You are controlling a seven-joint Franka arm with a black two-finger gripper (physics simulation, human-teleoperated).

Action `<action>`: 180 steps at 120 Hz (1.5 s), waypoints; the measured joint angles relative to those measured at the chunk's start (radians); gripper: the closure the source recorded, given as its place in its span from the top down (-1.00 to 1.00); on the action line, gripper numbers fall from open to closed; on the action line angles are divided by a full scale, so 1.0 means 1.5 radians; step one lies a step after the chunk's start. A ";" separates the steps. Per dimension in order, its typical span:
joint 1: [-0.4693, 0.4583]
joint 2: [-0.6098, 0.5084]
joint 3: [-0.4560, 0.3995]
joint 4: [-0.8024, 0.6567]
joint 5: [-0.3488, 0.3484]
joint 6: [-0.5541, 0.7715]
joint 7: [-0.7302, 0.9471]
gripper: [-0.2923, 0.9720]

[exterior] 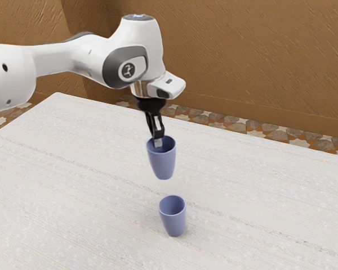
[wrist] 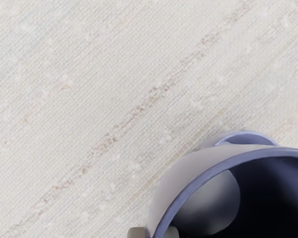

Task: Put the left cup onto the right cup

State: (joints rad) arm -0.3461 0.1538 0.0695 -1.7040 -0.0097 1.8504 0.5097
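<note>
A blue-grey cup (exterior: 161,159) hangs upright in the air above the white table (exterior: 56,169), with my black gripper (exterior: 156,140) shut on its rim. A second, matching cup (exterior: 173,215) stands upright on the table below it, slightly toward the exterior view's right and nearer the front. In the wrist view the held cup (wrist: 228,193) is large and close under my hand, its dark inside showing. The rim of the standing cup (wrist: 246,138) peeks out just behind it.
The table surface spreads wide on every side of both cups. A brown wall (exterior: 259,50) and a patterned floor strip (exterior: 253,126) lie beyond the table's far edge.
</note>
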 joint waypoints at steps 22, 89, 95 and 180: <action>-0.016 -0.006 -0.004 -0.017 -0.001 0.003 -0.001 -0.70; -0.035 0.000 -0.017 -0.055 -0.003 0.042 -0.006 -0.70; -0.036 0.003 -0.018 -0.055 -0.004 0.044 -0.007 -0.70; -0.041 0.009 -0.027 -0.088 -0.006 0.082 -0.017 -0.70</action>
State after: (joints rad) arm -0.4082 0.1672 0.0292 -1.8365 -0.0181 1.9735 0.4849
